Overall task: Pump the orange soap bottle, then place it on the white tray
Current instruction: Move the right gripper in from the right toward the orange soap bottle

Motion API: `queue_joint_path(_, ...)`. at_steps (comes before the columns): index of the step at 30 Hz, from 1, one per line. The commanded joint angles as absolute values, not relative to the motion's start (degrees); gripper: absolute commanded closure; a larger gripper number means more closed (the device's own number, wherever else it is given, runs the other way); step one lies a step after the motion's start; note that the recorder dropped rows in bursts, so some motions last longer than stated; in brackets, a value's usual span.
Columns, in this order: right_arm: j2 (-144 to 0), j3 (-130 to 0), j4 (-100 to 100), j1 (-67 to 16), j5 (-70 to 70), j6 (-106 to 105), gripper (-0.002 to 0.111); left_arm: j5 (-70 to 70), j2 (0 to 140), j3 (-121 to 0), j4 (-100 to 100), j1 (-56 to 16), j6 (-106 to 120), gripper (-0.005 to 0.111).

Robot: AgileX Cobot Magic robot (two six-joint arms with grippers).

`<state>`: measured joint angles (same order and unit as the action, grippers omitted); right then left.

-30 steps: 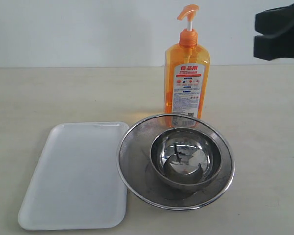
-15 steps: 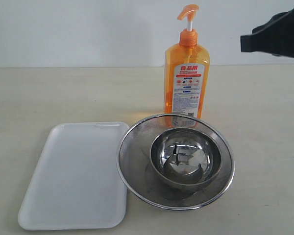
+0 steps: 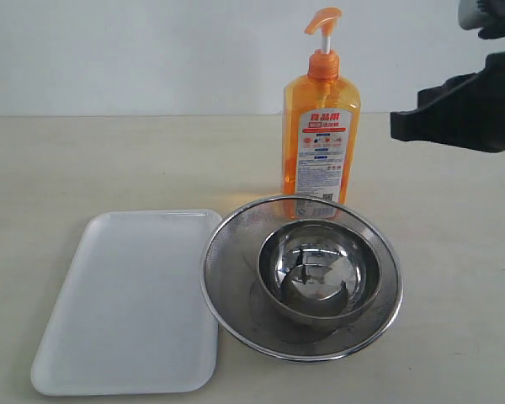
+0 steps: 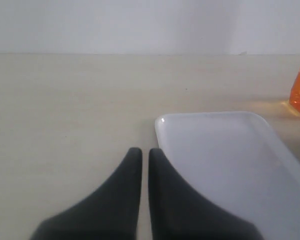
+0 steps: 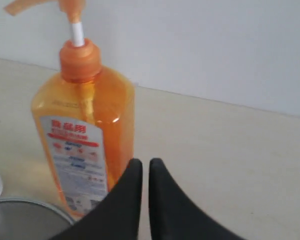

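We note the tall translucent orange soap bottle (image 3: 320, 143) upright on the surface (image 3: 109, 160) behind the round steel mesh strainer (image 3: 227, 278), off the flat white plastic tray (image 3: 126, 303), with left claw (image 4: 145, 155) and right claw (image 5: 145, 167) clenched and empty, so we judge both steps pending.

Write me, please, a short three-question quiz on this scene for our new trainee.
1. True or false: the orange soap bottle stands on the white tray.
2. What sits inside the mesh strainer? A) a steel bowl B) a sponge C) a cup
3. Are the jaws of the right gripper open or shut?

Key: 1 false, it stands on the table behind the strainer; 2 A; 3 shut.
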<state>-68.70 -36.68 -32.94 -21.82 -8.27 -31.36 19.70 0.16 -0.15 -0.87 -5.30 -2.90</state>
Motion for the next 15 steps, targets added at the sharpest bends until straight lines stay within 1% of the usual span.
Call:
queue_joint_path(1,-68.58,-28.23,-6.66,-21.68,-28.45,-8.69,0.106,19.54,0.0,0.0,-1.14,-5.09,-3.4,0.102)
queue_joint_path(4,-68.69,-25.99,5.4,-21.68,-37.36,0.0,0.106,19.54,0.0,0.0,-1.14,-5.09,-3.4,0.102)
queue_joint_path(6,-68.69,-25.99,6.73,-20.92,-38.03,0.0,0.105,19.54,0.0,0.0,-1.14,-5.09,-3.4,0.102)
queue_joint_path(8,-69.29,-25.99,11.74,-18.42,-39.48,4.23,0.105,19.54,0.0,0.0,-1.14,-5.09,-3.4,0.102)
queue_joint_path(9,-69.65,-25.99,15.13,-16.62,-40.48,8.54,0.102,19.54,0.0,0.0,-1.14,-5.09,-3.4,0.102)
queue_joint_path(11,-71.3,-26.13,21.72,-13.14,-43.96,16.87,0.094,19.54,0.0,0.0,-1.14,-5.09,-3.4,0.102)
queue_joint_path(12,-73.72,-27.34,29.48,-9.07,-46.8,22.46,0.078,19.54,0.0,0.0,-1.14,-5.09,-3.4,0.102)
queue_joint_path(13,-75.08,-27.99,32.62,-7.73,-48.46,23.71,0.068,19.54,0.0,0.0,-1.14,-5.09,-3.4,0.102)
queue_joint_path(14,-77.83,-29.34,36.48,-6.12,-51.54,24.34,0.054,19.54,0.0,0.0,-1.14,-5.09,-3.4,0.102)
queue_joint_path(15,-79.48,-30.37,37.6,-5.49,-52.74,24.34,0.049,19.54,0.0,0.0,-1.14,-5.09,-3.4,0.102)
